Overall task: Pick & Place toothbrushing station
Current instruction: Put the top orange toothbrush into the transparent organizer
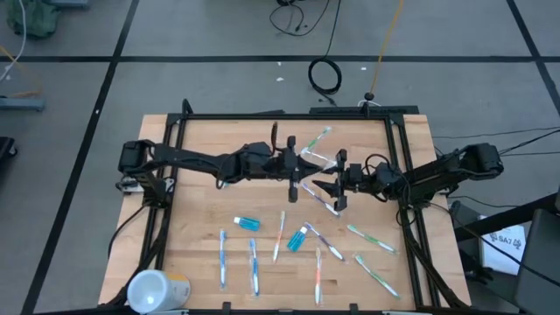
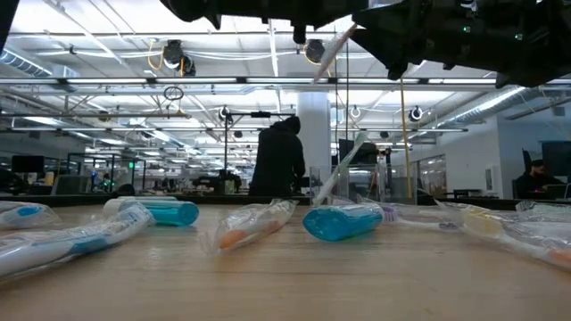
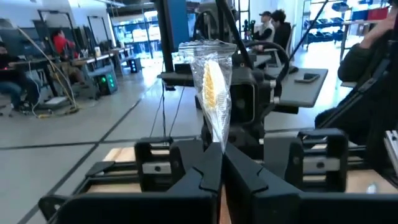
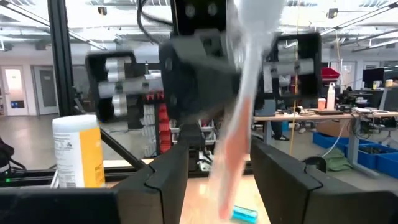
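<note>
My left gripper [image 1: 302, 171] is shut on an orange toothbrush in a clear wrapper [image 3: 214, 81], held high above the table's middle; the low view shows it slanting near the top [image 2: 335, 49]. My right gripper [image 1: 331, 185] faces it from the right, open. Its two fingers [image 4: 280, 174] stand on either side of the blurred wrapped brush [image 4: 239, 124], apart from it. Several other wrapped toothbrushes [image 1: 254, 265] and two blue bottles lie flat on the near half of the table. The clear cup stands toward the far edge. My left gripper pinches the wrapped toothbrush between its two shut fingers, on a narrow part of the wrapper [image 3: 219, 142] just past the fingertips. The fingers come level from the table's left. The brush sticks out beyond them, lifted clear of the table.
A large white and yellow cylinder [image 1: 157, 289] lies at the near left corner and shows in the right wrist view [image 4: 78, 152]. A green toothbrush [image 1: 317, 140] leans in the clear cup toward the far edge. A black frame [image 1: 402, 157] rims the table. People stand in the room beyond [image 2: 278, 160].
</note>
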Controlling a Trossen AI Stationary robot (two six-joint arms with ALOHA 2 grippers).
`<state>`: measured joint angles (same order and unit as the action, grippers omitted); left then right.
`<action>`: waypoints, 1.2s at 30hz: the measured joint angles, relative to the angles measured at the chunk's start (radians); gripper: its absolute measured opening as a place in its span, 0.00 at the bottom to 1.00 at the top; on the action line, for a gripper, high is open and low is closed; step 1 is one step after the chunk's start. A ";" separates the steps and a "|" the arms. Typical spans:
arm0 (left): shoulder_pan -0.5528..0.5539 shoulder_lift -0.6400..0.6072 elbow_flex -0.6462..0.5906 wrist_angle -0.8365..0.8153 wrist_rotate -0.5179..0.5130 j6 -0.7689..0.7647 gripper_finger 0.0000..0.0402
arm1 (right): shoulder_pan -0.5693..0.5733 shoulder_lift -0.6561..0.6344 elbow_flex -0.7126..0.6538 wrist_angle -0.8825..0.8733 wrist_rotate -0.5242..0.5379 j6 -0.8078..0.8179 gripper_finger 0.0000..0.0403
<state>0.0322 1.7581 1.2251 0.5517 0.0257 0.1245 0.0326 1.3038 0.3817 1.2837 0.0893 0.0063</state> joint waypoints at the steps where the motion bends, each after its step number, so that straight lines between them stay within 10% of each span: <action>1: 0.000 0.016 0.000 0.032 0.000 0.000 0.01 | 0.000 -0.001 0.000 0.001 0.000 -0.001 0.41; 26: 0.000 0.040 0.000 0.044 -0.027 0.034 0.04 | -0.028 0.000 0.000 -0.003 0.015 -0.019 0.09; 36: 0.000 0.038 0.000 0.022 -0.106 0.031 0.29 | -0.053 -0.048 0.000 -0.058 0.017 -0.047 0.09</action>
<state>0.0321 1.7957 1.2247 0.5738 -0.0800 0.1551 -0.0208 1.2554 0.3817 1.2260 0.1063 -0.0407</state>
